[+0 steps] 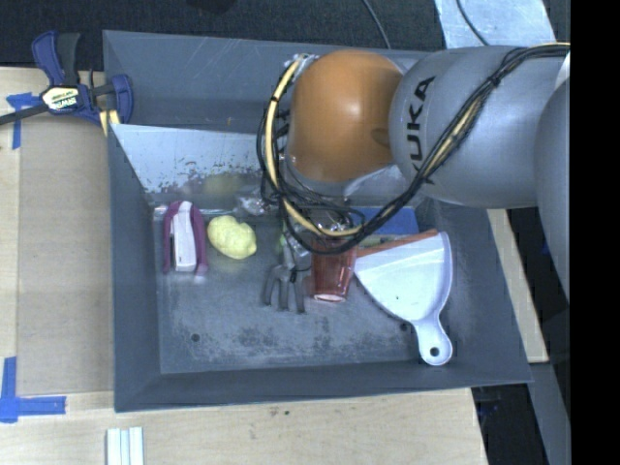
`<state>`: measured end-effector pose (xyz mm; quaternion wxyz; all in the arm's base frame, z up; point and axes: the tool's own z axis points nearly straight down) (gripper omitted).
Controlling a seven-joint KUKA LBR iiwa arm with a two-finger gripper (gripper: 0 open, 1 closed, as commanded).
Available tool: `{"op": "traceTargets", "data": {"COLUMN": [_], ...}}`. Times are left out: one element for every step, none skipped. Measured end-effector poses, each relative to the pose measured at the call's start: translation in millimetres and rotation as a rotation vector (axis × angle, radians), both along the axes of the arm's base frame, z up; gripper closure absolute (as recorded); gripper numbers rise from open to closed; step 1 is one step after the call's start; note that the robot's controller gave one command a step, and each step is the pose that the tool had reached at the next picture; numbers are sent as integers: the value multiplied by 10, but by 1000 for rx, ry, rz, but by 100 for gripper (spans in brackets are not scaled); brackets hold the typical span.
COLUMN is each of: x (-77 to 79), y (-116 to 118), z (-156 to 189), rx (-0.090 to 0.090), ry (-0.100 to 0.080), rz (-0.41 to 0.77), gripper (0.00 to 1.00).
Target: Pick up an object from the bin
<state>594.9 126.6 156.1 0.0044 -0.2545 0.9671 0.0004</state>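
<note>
Reaching in from the right, the arm points down; its end effector [283, 291] is narrowly parted and empty, low over the bin [242, 345] floor, between a yellow lump [232, 236] and a dark red cup [330, 277].

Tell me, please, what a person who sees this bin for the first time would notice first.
The big orange cover on the arm's wrist dominates the upper middle, and the claw reaches down below it near the middle of the grey bin. Just right of the claw lie a dark red cup and a large white scoop. To its left are a yellow lump and a pink and white stapler-like thing.
</note>
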Motion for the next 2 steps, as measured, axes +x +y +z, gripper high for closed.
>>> {"op": "traceTargets", "data": {"x": [102, 209], "y": [-283, -490], "z": [-573, -854], "rx": [-2, -3], "ry": [3, -8], "rz": [444, 496], "gripper": [0, 0]}}
